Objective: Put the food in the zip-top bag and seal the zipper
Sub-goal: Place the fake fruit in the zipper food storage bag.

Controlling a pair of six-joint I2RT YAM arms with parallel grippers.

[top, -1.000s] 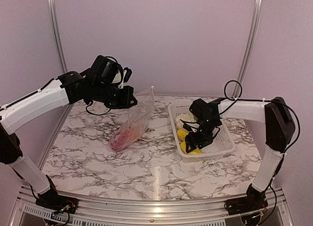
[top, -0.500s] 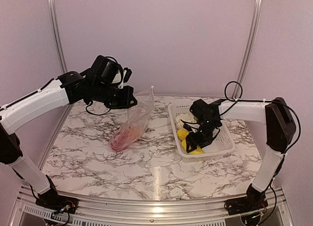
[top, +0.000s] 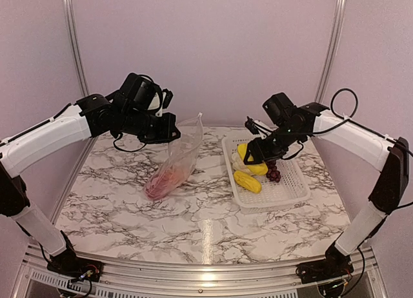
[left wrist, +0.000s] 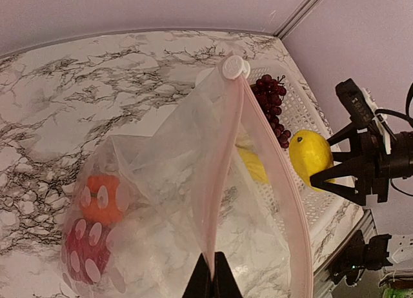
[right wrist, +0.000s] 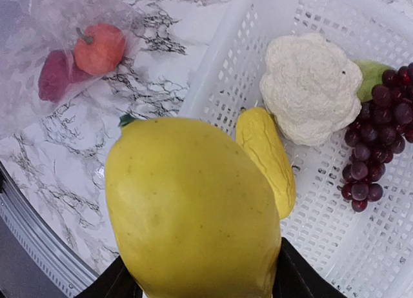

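My left gripper (top: pixel 171 134) is shut on the zipper (left wrist: pixel 222 156) strip of the clear zip-top bag (top: pixel 177 159) and holds its mouth up and open. Inside the bag lie the orange piece (left wrist: pixel 103 198) and the red pepper (left wrist: pixel 84 249). My right gripper (top: pixel 254 157) is shut on a large yellow piece (right wrist: pixel 193 208), held in the air above the basket's left part. In the white basket (top: pixel 292 189) lie the other yellow piece (right wrist: pixel 266 156), the white cauliflower (right wrist: pixel 313 88) and the dark grape bunch (right wrist: pixel 371 143).
The basket stands right of the bag on the marble table (top: pixel 193 220), its left rim (right wrist: pixel 219 66) nearer to the bag's mouth than to its bottom. The white zipper slider (left wrist: pixel 233 67) sits at the far end of the bag's mouth.
My right gripper has closed on the yellow piece and lifted it up out of the basket, its arm rising. The left arm and the bag have not moved.
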